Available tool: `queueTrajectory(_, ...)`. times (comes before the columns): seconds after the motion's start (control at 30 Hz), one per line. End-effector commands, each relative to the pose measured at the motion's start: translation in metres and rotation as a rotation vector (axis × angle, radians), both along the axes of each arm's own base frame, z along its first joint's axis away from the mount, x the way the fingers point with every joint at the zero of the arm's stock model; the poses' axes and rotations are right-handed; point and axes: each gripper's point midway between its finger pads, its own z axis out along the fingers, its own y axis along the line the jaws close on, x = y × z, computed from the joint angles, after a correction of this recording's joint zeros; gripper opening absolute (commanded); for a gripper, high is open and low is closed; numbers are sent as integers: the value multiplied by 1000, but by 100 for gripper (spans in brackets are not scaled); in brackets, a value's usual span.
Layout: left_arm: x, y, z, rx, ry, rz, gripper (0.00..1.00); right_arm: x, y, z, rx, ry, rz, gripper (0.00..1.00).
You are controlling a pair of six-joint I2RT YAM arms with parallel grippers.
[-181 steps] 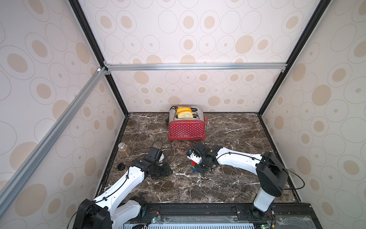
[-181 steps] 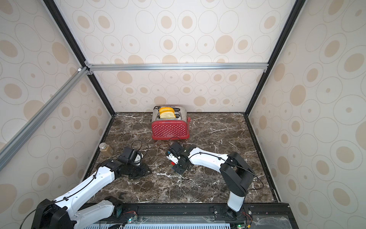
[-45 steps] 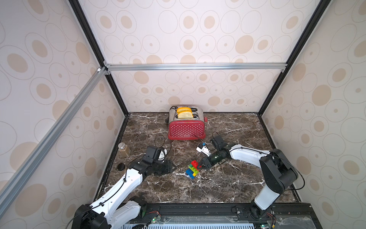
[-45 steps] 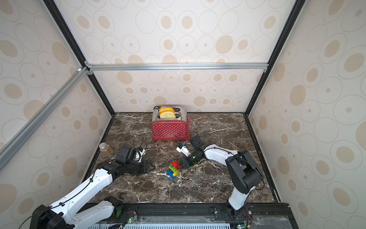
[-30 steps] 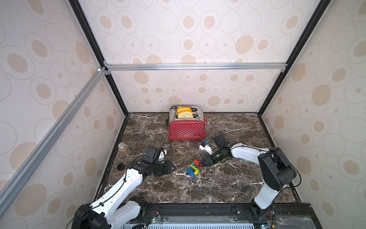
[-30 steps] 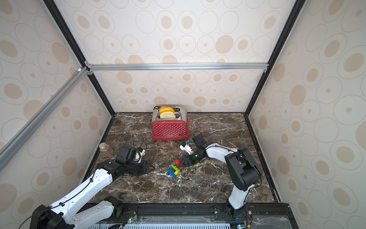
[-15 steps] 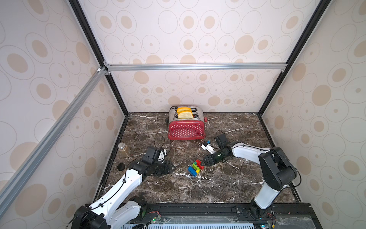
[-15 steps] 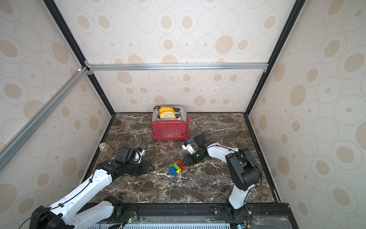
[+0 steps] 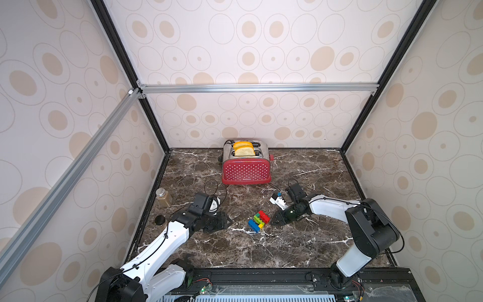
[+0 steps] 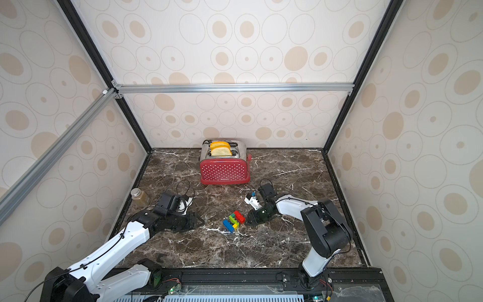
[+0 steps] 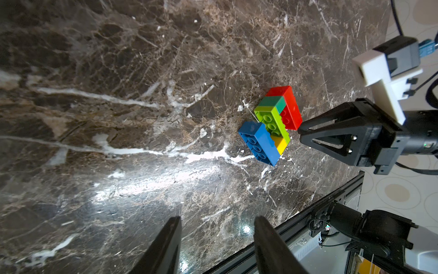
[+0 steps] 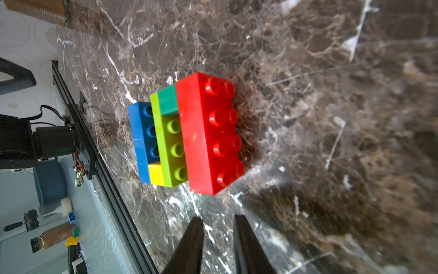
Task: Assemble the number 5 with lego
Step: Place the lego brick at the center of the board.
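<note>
The right hand [image 9: 272,223] lies low on the dark marble counter [image 9: 287,245] in both top views. Its tips are just beside the joined stack of red, green, lime, yellow and blue studded plastic lego bricks [image 9: 258,221]. The left hand [image 9: 230,222] is near, on the stack's other side.

In the left wrist view, the left fingers [image 11: 166,246] are apart and empty.

In the right wrist view, the right fingers [image 12: 192,242] show a slim gap, hold nothing, and sit near the red brick [image 12: 208,132].

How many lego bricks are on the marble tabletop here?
5, joined in one piece: red brick nearest the right gripper, then dark green brick, lime-green brick, yellow brick, blue brick farthest. None seems hidden.
</note>
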Motion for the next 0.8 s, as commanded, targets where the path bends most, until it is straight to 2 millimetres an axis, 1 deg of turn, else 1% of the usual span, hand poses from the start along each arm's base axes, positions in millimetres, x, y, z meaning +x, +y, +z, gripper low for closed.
queueTrajectory(0.0,6,-4,12,-7,-45,-23,52,6,3,-7,-11,-3,-16,27)
queueTrajectory(0.17,5,-2,13,0,-47,-20,52,18,9,-8,-17,-23,-10,27)
queueTrajectory(0.53,3,1,13,22,-44,-29,52,44,28,-7,-4,-33,19,28)
queueTrajectory(0.77,6,2,14,30,-53,-30,52,53,44,-5,12,-32,47,28)
